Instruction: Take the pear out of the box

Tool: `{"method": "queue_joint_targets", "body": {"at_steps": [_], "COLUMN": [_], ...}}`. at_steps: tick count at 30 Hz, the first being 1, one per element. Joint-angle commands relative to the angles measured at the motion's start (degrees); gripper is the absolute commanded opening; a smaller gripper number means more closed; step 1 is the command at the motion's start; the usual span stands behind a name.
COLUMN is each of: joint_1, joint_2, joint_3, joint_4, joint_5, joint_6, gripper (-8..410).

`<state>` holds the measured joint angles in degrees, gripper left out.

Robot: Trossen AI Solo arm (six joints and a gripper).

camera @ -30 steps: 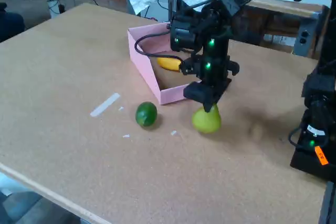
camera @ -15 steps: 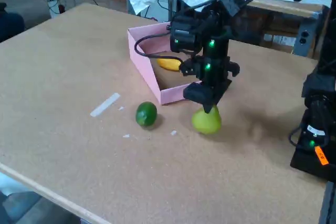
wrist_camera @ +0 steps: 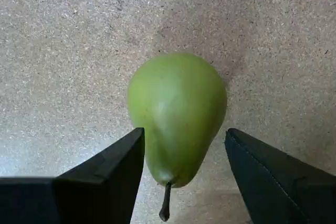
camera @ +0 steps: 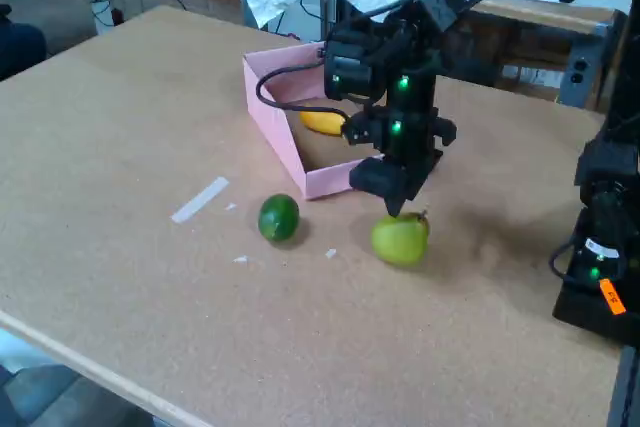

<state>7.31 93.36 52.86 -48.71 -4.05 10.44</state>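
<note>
Small yellow-green pear [camera: 401, 239] lying free on the brown cork-board table [camera: 120, 147], outside the shallow pink cardboard box [camera: 290, 142].

I am seeing my black pincer [wrist_camera: 181, 156] standing apart in the wrist view, its fingers [wrist_camera: 113, 174] flanking the pear's narrow stem end at lower centre without gripping; in the fixed view it is hovering just above the fruit, right of centre.

1. Pear [wrist_camera: 176, 114]: smooth, waxy skin w/ soft sheen.
2. Table [wrist_camera: 63, 66] under pear: rough, speckled matt particleboard.
3. Gripper [wrist_camera: 184, 174] fingers: matt black plastic.
4. Box [camera: 275, 127]: matt pink cardboard.
</note>
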Motion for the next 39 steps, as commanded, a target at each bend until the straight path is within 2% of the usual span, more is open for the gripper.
{"method": "queue_joint_targets", "body": {"at_steps": [1, 16, 22, 30, 39], "joint_1": [0.04, 0.22, 0.31, 0.66, 1.09], "joint_2": [0.02, -0.04, -0.42, -0.70, -2.27], "joint_3": [-0.02, 0.59, 3.54, 9.57, 15.96], "joint_4": [0.11, 0.00, -3.34, -12.04, -19.02], "joint_5": [-0.07, -0.44, -0.57, -0.50, 0.15], "joint_6": [-0.04, -0.13, -0.22, -0.17, 0.00], "gripper": [209, 209, 209, 209, 209]}}
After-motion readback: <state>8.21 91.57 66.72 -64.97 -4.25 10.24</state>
